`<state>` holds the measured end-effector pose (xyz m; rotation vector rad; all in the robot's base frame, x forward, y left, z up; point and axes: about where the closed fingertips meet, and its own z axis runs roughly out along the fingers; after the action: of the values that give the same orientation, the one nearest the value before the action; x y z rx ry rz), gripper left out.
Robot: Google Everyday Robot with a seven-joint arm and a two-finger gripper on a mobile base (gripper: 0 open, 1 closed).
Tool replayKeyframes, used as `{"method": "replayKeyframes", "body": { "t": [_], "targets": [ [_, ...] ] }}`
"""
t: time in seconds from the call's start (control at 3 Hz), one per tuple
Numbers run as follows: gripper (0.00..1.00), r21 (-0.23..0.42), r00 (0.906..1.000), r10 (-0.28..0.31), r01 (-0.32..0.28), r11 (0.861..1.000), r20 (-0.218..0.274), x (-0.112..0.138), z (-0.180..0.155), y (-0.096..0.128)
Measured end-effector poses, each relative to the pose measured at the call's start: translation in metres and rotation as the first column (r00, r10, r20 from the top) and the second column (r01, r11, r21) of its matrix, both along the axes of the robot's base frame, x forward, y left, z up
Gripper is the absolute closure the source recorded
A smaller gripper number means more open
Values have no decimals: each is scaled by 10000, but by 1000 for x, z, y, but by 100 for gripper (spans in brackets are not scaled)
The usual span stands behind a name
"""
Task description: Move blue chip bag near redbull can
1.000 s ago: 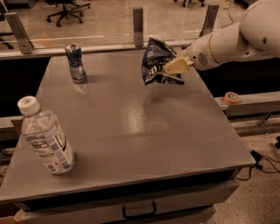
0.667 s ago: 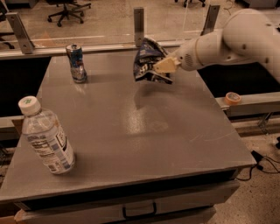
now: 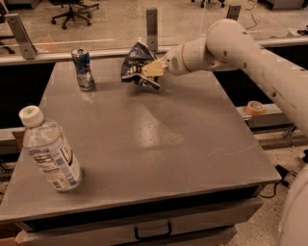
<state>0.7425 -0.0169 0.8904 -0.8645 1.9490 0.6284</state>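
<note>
Office-style robot lab, by the look of it; wheeled office chairs on bare floor beyond a glass partition; grey work table with a drawer; the gripper at the table's far side, clamped on the blue chip bag.

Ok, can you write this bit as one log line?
gripper: shut on blue chip bag | bag: beside redbull can, not touching

the gripper, above the far side of the table, is pinching the blue chip bag and covering its right part. the bag's lettering is showing too blurred to read. the arm is running off the right edge.
</note>
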Motion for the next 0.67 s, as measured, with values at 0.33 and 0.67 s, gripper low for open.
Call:
{"method": "replayKeyframes", "body": {
  "t": [0.33,0.67],
  "targets": [
    [100,249,9978,450,-439,9987,-478,-1,-5,37],
    [82,263,9909,928,-906,9955,-970,-8,-12,66]
  ]
}}
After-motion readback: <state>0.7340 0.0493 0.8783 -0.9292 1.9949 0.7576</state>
